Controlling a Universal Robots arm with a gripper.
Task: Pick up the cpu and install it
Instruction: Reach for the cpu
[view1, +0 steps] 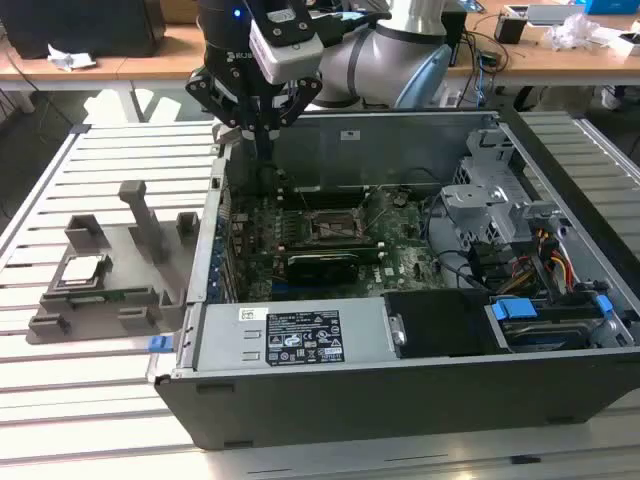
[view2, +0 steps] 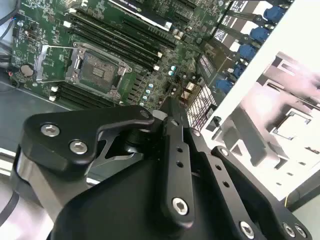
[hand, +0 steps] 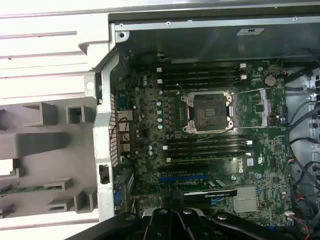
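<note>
Tool (view1: 262, 150) hangs pinched together and empty over the case (view1: 400, 400), cpu (view1: 82, 268) on tray (view1: 100, 312).

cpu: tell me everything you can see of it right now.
The cpu is a small flat square chip with a shiny silver metal top and a thin darker edge. It lies flat, top up, in a recess of the grey plastic tray on the slatted table, at the exterior view's left of the open computer case. Only the tray touches it; the tool hangs apart, over the case.
</note>
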